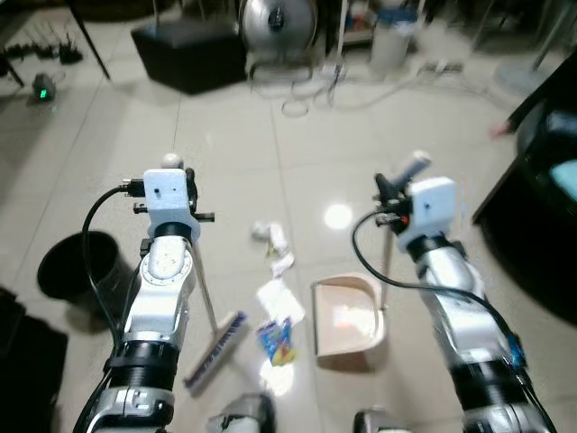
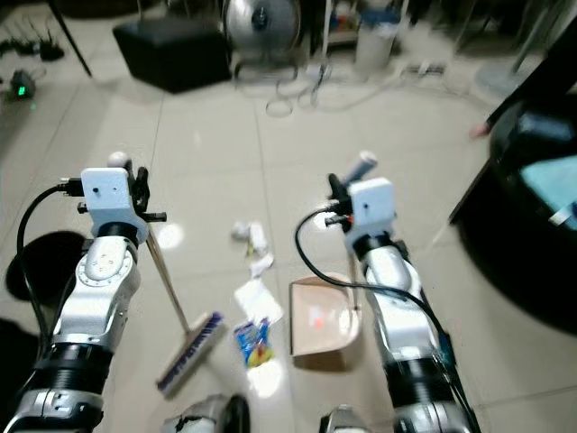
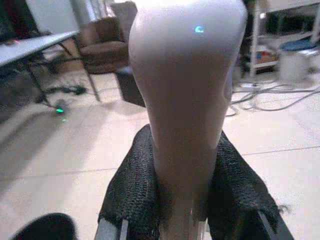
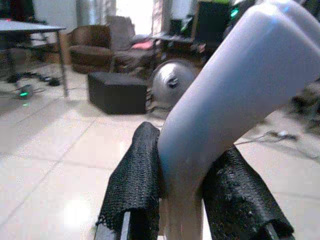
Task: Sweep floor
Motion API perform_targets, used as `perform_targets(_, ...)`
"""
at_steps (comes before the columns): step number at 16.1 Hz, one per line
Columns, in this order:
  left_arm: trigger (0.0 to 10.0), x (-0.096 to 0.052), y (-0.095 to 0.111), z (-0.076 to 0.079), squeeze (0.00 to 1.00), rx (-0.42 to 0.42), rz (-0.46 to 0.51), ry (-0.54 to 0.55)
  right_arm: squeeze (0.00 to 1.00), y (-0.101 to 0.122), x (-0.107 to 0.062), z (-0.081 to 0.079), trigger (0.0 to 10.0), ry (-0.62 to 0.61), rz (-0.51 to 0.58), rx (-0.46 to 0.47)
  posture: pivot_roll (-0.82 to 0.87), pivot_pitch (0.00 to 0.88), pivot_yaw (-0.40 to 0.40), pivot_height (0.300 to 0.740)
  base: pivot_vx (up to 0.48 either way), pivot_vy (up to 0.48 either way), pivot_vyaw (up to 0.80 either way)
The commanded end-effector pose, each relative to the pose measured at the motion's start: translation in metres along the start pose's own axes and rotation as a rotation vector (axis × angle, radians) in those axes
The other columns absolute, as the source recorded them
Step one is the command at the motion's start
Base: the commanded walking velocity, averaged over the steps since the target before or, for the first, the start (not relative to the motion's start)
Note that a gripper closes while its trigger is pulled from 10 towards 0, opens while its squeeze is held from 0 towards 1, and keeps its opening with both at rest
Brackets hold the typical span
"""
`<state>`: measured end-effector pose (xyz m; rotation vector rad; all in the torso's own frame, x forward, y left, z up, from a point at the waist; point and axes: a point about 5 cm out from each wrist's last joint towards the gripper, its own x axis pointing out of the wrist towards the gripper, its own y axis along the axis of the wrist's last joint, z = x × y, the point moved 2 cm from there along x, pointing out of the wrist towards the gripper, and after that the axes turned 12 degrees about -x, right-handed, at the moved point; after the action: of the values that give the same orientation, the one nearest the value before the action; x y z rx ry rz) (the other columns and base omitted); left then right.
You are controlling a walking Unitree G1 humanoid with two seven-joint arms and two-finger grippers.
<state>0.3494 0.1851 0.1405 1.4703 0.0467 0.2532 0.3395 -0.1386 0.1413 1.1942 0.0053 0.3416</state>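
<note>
My left gripper (image 3: 182, 195) is shut on the pale handle (image 3: 185, 85) of a broom (image 1: 216, 347), whose purple-bristled head rests on the tiled floor to the left of the litter. My right gripper (image 4: 192, 192) is shut on the light-blue handle (image 4: 235, 85) of a pink dustpan (image 1: 347, 316), which sits on the floor to the right of the litter. Between them lie crumpled white papers (image 1: 272, 239), a white sheet (image 1: 279, 302) and a colourful wrapper (image 1: 277, 341).
A black bin (image 1: 77, 266) stands on the floor at my left. A black ottoman (image 1: 189, 54), a round silver fan (image 1: 278, 23), loose cables (image 1: 361, 90) and a white bucket (image 1: 394, 41) line the far side. Dark furniture (image 1: 541, 207) stands at my right.
</note>
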Motion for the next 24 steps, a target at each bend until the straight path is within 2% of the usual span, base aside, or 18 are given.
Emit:
perform_targets(1, 10.0, 0.005, 0.009, -0.01, 0.0, 0.043, 0.084, 0.054, 0.0, 0.001, 0.003, -0.003, 10.0, 0.022, 0.031, -0.037, 0.09, 0.322, 0.125, 0.74, 0.0, 0.0, 0.0)
perform_targets(4, 10.0, 0.006, 0.008, -0.009, 0.0, 0.036, 0.11, 0.024, 0.0, 0.0, 0.006, 0.003, 10.0, -0.017, 0.047, -0.091, 0.09, 0.346, 0.148, 0.74, 0.0, 0.0, 0.0)
perform_targets(5, 10.0, 0.01, 0.01, -0.005, 0.0, 0.014, 0.13, -0.022, 0.0, 0.001, 0.008, 0.006, 10.0, -0.035, 0.067, -0.134, 0.09, 0.384, 0.164, 0.74, 0.0, 0.0, 0.0)
perform_targets(8, 10.0, 0.018, 0.013, 0.005, 0.0, -0.049, 0.175, -0.023, 0.0, 0.006, 0.009, 0.003, 10.0, -0.024, 0.137, -0.193, 0.1, 0.394, 0.174, 0.74, 0.0, 0.0, 0.0)
perform_targets(9, 10.0, 0.019, 0.012, 0.006, 0.0, -0.065, 0.181, -0.023, 0.0, 0.007, 0.009, 0.0, 10.0, -0.023, 0.149, -0.2, 0.1, 0.399, 0.175, 0.74, 0.0, 0.0, 0.0)
perform_targets(11, 10.0, 0.021, 0.006, 0.009, 0.0, -0.131, 0.171, 0.002, 0.0, 0.007, 0.009, -0.019, 10.0, 0.021, 0.168, -0.217, 0.08, 0.406, 0.178, 0.74, 0.0, 0.0, 0.0)
perform_targets(13, 10.0, 0.021, -0.001, 0.014, 0.0, -0.153, 0.153, 0.002, 0.0, 0.007, 0.007, -0.03, 10.0, 0.041, 0.175, -0.221, 0.07, 0.405, 0.179, 0.74, 0.0, 0.0, 0.0)
perform_targets(15, 10.0, 0.017, -0.016, 0.025, 0.0, -0.184, 0.106, 0.018, 0.0, 0.011, 0.008, -0.047, 10.0, 0.053, 0.203, -0.235, 0.05, 0.402, 0.186, 0.74, 0.0, 0.0, 0.0)
perform_targets(16, 10.0, 0.016, -0.019, 0.027, 0.0, -0.193, 0.096, 0.028, 0.0, 0.012, 0.008, -0.049, 10.0, 0.047, 0.205, -0.226, 0.05, 0.401, 0.187, 0.74, 0.0, 0.0, 0.0)
perform_targets(19, 10.0, 0.016, -0.022, 0.045, 0.0, -0.336, 0.058, 0.079, 0.0, 0.021, 0.012, -0.061, 10.0, 0.031, 0.217, -0.151, 0.03, 0.387, 0.183, 0.74, 0.0, 0.0, 0.0)
perform_targets(20, 10.0, 0.016, -0.021, 0.047, 0.0, -0.36, 0.057, 0.092, 0.0, 0.021, 0.012, -0.063, 10.0, 0.03, 0.216, -0.14, 0.03, 0.386, 0.182, 0.74, 0.0, 0.0, 0.0)
perform_targets(21, 10.0, 0.019, -0.016, 0.054, 0.0, -0.438, 0.063, 0.121, 0.0, 0.024, 0.012, -0.068, 10.0, 0.025, 0.219, -0.107, 0.03, 0.378, 0.178, 0.74, 0.0, 0.0, 0.0)
perform_targets(24, 10.0, 0.024, -0.004, 0.056, 0.0, -0.545, 0.089, 0.185, 0.0, 0.021, 0.013, -0.067, 10.0, 0.005, 0.199, -0.087, 0.03, 0.355, 0.17, 0.74, 0.0, 0.0, 0.0)
